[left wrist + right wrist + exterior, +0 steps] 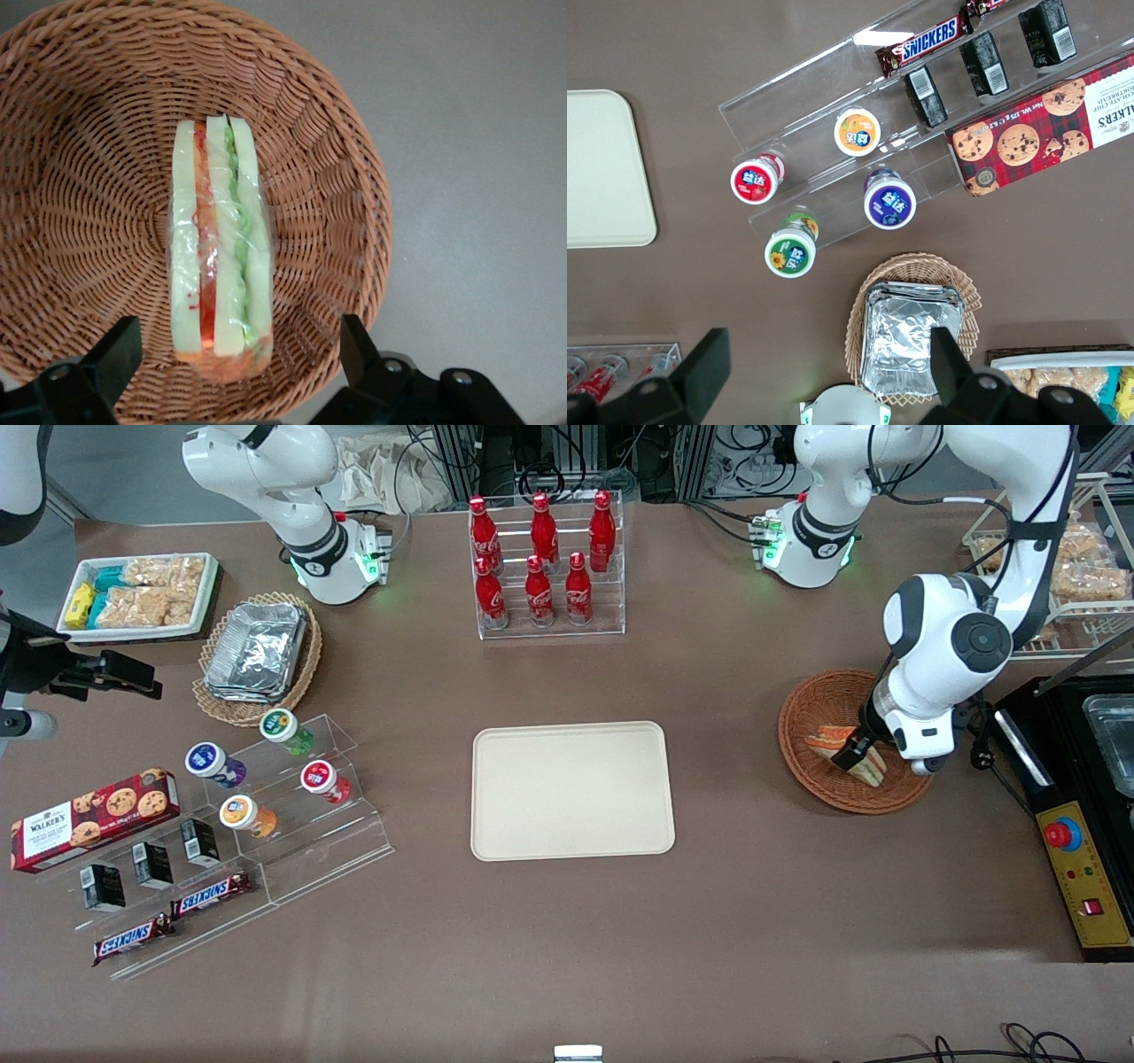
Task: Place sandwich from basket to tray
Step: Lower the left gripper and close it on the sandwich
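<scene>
The sandwich [842,746] [219,257] is a wrapped wedge with pale bread and red and green layers, lying in the round reddish-brown wicker basket [811,717] [80,177] toward the working arm's end of the table. My gripper [852,755] [239,354] hangs just above the basket, open, its two black fingers [361,347] straddling one end of the sandwich without touching it. The beige tray [571,790] lies flat at the table's middle with nothing on it.
A clear rack of red cola bottles [542,558] stands farther from the front camera than the tray. A black box with a yellow control panel [1085,872] sits beside the basket. Snack displays [221,815] and a tan basket of foil containers [257,651] lie toward the parked arm's end.
</scene>
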You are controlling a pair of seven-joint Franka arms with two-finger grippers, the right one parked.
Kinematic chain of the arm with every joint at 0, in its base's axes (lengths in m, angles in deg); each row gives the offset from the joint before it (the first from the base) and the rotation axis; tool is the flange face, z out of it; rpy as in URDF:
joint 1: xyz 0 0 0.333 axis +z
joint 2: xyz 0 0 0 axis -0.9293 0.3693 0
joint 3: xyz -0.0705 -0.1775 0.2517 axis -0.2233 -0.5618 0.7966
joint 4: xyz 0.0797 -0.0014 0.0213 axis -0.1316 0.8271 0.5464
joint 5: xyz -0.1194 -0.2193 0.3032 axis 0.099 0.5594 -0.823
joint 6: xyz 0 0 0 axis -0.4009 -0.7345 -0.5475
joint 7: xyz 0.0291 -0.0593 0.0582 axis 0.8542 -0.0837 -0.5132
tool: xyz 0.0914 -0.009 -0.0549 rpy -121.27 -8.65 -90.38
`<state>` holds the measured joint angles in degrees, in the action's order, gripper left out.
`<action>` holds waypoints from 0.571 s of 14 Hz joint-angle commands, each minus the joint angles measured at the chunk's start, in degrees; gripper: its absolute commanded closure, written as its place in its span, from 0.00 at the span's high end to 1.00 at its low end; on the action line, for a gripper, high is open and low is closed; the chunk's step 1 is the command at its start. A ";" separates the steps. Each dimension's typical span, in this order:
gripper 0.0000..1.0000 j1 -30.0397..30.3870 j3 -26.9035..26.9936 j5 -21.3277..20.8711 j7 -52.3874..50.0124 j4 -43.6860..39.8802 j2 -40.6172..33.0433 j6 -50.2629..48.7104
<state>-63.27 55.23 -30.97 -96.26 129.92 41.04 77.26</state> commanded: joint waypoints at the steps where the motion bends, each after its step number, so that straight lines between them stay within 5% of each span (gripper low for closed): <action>1: 1.00 0.91 -0.32 -1.79 -1.66 1.58 0.37 3.39; 4: 0.94 1.00 -0.23 -2.32 -1.57 2.10 2.83 6.90; 6: 0.59 1.44 -0.23 -2.59 -1.57 2.10 3.10 7.09; 8: 0.01 1.71 -0.23 -2.59 -1.48 2.02 3.01 7.09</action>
<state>-62.30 55.27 -31.70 -96.22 130.58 44.61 81.39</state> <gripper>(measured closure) 0.401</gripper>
